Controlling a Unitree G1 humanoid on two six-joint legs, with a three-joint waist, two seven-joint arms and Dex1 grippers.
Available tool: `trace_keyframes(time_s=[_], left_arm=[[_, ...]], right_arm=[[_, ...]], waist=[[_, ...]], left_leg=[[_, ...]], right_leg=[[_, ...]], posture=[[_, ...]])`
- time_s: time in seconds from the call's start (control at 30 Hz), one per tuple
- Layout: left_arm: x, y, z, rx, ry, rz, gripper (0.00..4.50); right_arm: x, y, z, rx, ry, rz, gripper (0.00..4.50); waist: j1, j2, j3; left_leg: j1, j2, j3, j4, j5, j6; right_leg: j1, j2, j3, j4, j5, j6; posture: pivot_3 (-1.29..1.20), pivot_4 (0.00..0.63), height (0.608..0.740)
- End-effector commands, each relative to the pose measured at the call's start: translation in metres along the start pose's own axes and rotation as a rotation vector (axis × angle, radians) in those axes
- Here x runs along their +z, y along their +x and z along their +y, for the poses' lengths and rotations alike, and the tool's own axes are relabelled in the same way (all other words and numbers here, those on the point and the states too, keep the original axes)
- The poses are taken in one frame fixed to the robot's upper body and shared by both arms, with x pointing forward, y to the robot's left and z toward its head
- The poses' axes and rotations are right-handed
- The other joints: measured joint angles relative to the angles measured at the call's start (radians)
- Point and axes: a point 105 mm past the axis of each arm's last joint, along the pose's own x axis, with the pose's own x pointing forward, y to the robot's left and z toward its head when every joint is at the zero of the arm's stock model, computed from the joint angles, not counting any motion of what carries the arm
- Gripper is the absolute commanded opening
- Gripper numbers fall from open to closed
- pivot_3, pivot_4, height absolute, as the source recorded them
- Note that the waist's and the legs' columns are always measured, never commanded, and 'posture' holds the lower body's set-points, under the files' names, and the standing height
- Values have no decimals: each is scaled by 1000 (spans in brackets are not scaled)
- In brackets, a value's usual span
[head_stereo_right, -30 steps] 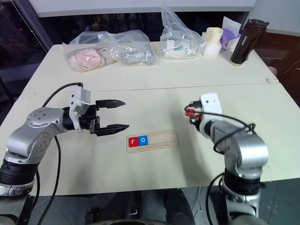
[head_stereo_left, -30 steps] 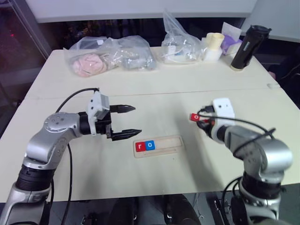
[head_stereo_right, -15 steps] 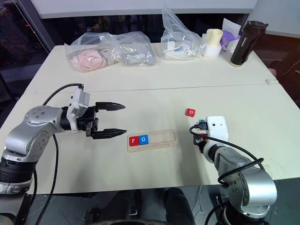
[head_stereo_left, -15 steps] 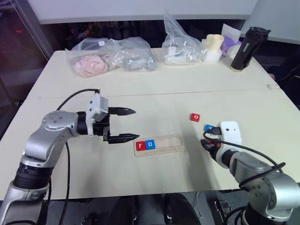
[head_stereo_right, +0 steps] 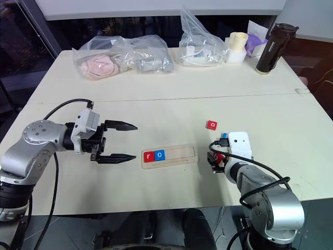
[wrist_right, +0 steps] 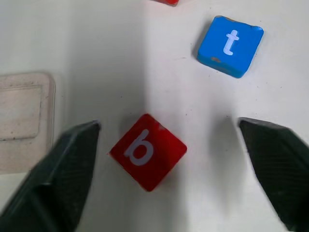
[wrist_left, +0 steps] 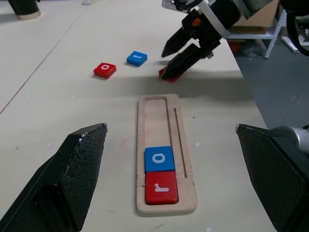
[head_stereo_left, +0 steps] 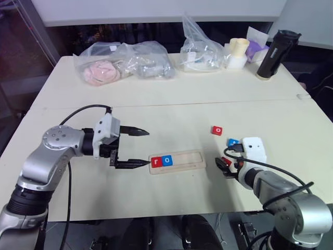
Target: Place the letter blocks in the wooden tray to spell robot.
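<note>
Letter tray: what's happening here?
The robot is spelling "robot". The tray holds a red r and a blue o at its left end. The right claw, open, hovers over the red b; the blue t and a red o lie loose nearby. The left claw is open beside the tray's left end, holding nothing.
</note>
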Motion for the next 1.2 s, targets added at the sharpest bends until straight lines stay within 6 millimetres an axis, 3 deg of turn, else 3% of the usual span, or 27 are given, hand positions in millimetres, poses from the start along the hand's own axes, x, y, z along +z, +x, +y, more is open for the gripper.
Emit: trace_keyframes(time_s=[0.03,0.13,0.2,0.33,0.53,1.2], left_arm=[[6,-3,0,2,41,1,4500],[7,-1,2,1,45,-3,4500],[7,0,2,0,48,-5,4500],[7,0,2,6,52,-8,4500],[8,0,-1,11,55,-2,4500],[9,-1,1,46,54,10,4500]], right_arm=[[33,-25,13,189,-277,-76,4433],[38,-50,25,483,-444,-57,4433],[38,-59,21,569,-515,-45,4433],[29,-45,-9,571,-558,-14,4433],[4,-24,-26,560,-640,-8,4433],[-12,8,-23,556,-513,-56,4433]], waist=[[0,1,1],[2,-2,1],[6,-2,1],[5,-3,2],[4,-4,2],[7,-3,2]], left_leg=[[0,0,0,1,0,0],[1,1,-1,1,1,1],[2,1,-3,-1,1,2],[3,1,-3,0,0,2],[5,0,-1,2,1,2],[5,1,-2,2,1,2]], right_leg=[[0,0,0,0,0,0],[3,0,-1,-2,0,0],[5,1,-3,-3,0,0],[8,1,-3,-5,0,1],[9,0,-2,-4,0,1],[10,-1,-2,-3,0,1]], posture=[[0,150,740],[0,150,740],[0,150,740],[0,150,740],[0,150,740],[0,150,740]])
